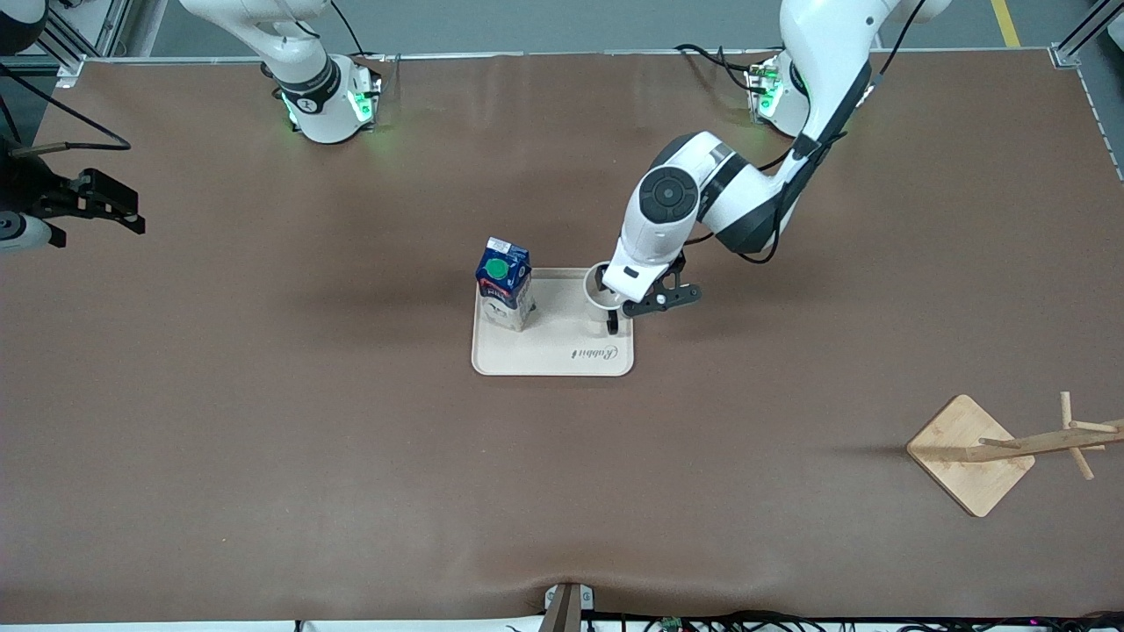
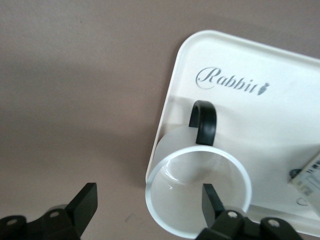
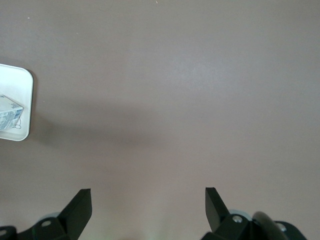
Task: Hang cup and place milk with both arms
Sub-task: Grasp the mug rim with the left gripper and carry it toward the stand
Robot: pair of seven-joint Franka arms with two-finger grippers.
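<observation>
The white cup [image 1: 600,288] stands on the cream tray [image 1: 562,342] at the corner toward the left arm's end, its black handle [image 1: 612,326] turned to the front camera. My left gripper [image 1: 620,304] is open right over it. In the left wrist view the gripper [image 2: 148,202] straddles the rim of the cup [image 2: 197,165]: one finger [image 2: 212,201] is inside the cup, the other [image 2: 85,202] is outside, over the table. The dark blue milk [image 1: 505,279] stands upright at the tray's other end. My right gripper [image 1: 123,211] waits open and empty over bare table [image 3: 147,205].
A wooden mug rack [image 1: 970,454] with pegs [image 1: 1067,436] stands at the left arm's end, nearer to the front camera. The tray carries "Rabbit" lettering [image 2: 230,82]. The right wrist view shows a tray corner [image 3: 25,100] and the carton's foot [image 3: 10,114].
</observation>
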